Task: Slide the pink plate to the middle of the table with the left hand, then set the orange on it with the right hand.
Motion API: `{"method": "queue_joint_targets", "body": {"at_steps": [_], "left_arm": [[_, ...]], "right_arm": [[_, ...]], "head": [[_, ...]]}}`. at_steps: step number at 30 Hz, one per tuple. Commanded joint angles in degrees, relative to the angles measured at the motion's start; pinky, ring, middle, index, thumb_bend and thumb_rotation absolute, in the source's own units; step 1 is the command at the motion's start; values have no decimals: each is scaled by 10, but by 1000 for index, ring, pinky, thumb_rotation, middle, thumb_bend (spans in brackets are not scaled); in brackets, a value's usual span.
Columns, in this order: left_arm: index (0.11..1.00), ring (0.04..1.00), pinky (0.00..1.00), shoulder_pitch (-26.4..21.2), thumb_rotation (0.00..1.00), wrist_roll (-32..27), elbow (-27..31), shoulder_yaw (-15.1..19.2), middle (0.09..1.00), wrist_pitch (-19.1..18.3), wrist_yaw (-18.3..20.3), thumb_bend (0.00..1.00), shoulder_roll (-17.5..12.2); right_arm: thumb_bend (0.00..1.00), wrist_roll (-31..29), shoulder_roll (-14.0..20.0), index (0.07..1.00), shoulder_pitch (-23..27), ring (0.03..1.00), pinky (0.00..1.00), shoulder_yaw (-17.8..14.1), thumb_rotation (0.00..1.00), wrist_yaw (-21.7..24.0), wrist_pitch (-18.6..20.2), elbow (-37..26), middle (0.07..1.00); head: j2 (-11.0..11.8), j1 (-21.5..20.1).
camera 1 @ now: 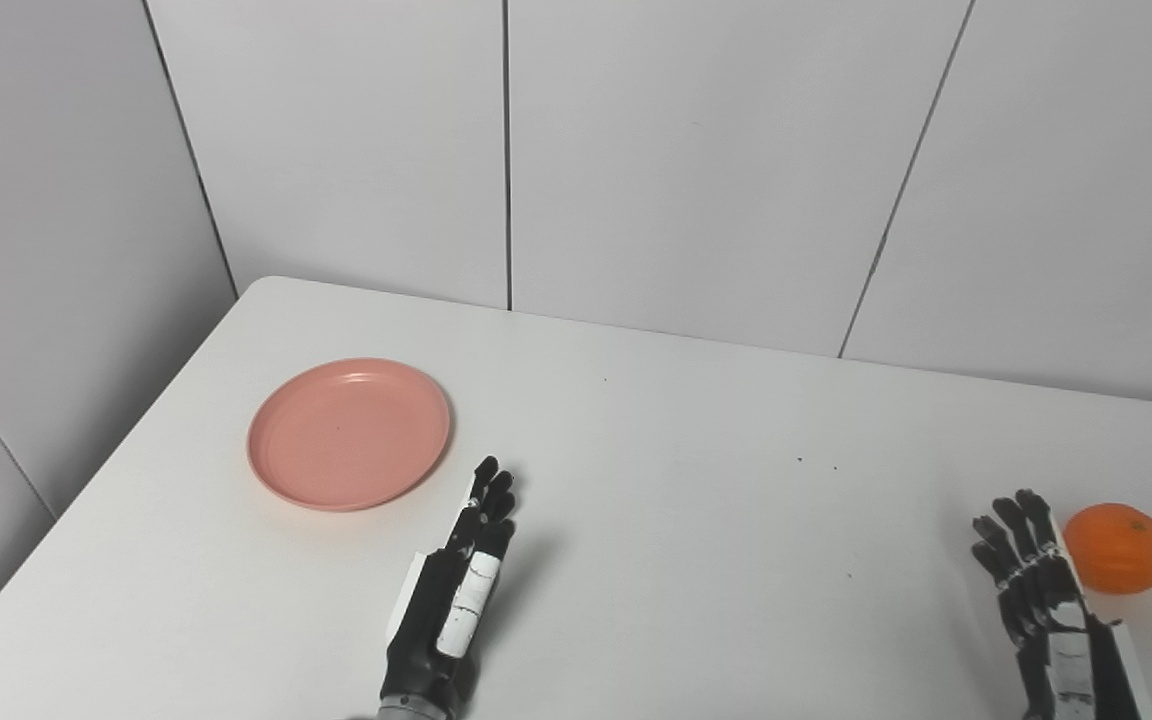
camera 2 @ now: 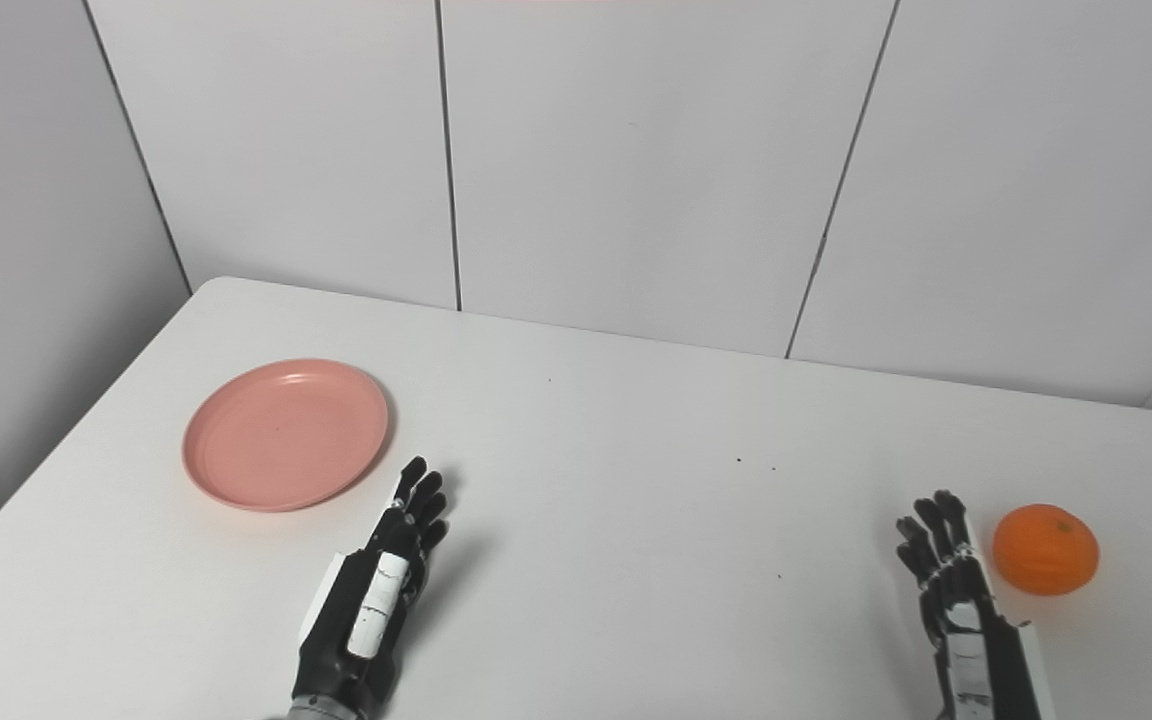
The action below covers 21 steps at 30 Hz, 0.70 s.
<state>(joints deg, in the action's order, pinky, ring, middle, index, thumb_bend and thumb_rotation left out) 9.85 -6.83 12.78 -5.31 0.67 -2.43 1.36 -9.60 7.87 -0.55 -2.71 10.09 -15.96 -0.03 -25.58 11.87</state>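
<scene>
A round pink plate [camera 1: 348, 432] lies empty on the left part of the white table [camera 1: 696, 480]. My left hand [camera 1: 461, 580] is open with fingers straight, just right of and below the plate, not touching it. An orange [camera 1: 1118, 548] sits near the table's right side. My right hand [camera 1: 1036, 580] is open and empty just left of the orange, close to it but apart in the right eye view [camera 2: 951, 580].
Grey wall panels [camera 1: 636, 150] stand behind the table's far edge. The table's left edge runs diagonally close to the plate. A few small dark specks [camera 1: 816, 462] mark the tabletop.
</scene>
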Motion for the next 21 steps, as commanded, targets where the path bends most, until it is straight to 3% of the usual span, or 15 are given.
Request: {"method": "queue_joint_targets", "body": {"at_steps": [1,10,21], "left_arm": [[955,970,969,47,873,-8,24,7,972,-13,7,841,-2],[988,994,1000,1,948,-45,74,24,996,-64,28,842,-15],[918,920,951,-43,948,-41,142,44,923,-117,33,913,-23]], "right_arm": [[872,0,-20,960,-38,932,937,9,1000,-2,3,70,953],[872,12,-24,937,-33,921,910,12,1000,-7,7,78,946],[878,24,-27,923,-28,898,876,12,1000,-7,8,84,943]], "head": [[0,-1],[8,-3],[12,-2]]}}
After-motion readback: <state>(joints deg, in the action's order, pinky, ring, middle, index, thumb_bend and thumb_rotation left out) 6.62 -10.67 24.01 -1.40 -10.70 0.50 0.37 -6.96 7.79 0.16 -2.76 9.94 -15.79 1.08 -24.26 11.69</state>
